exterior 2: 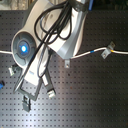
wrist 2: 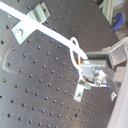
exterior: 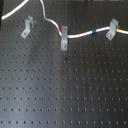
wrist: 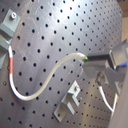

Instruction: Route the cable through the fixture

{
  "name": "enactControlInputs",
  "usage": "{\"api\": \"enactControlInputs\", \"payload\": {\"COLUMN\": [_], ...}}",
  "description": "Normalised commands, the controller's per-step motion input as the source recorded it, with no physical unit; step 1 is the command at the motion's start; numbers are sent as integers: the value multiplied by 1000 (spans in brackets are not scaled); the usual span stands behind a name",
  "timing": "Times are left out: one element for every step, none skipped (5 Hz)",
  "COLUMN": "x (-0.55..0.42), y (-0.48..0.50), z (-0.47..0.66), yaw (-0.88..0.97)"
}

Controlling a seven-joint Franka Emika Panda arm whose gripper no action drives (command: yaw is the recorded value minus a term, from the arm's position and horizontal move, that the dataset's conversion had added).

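Note:
The white cable (exterior: pixel 77 36) runs across the far side of the board, with a red band (exterior: pixel 62 31) at the upright middle clip (exterior: pixel 64 40). The slanting grey fixture (exterior: pixel 28 26) stands at the first exterior view's left, and the cable passes behind it, not through it. In the first wrist view the cable (wrist: pixel 47 80) curves from its red band to a finger (wrist: pixel 119 56), with the fixture (wrist: pixel 70 102) close beside it. In the second wrist view my gripper (wrist 2: pixel 91 70) looks shut on a loop of the cable (wrist 2: pixel 74 47), just above the fixture (wrist 2: pixel 80 91). My gripper does not show in the first exterior view.
A third, slanting clip (exterior: pixel 113 29) at the first exterior view's right carries the cable by its yellow band (exterior: pixel 117 31); a blue band (exterior: pixel 93 33) lies beside it. In the second exterior view the arm (exterior 2: pixel 55 35) hides the board's middle. The perforated black board (exterior: pixel 65 90) lies all around.

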Motion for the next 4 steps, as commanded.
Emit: {"api": "enactControlInputs", "payload": {"x": [-2, -183, -244, -365], "y": [341, 172, 157, -6], "z": [237, 313, 258, 163], "yaw": [360, 569, 560, 240]}}
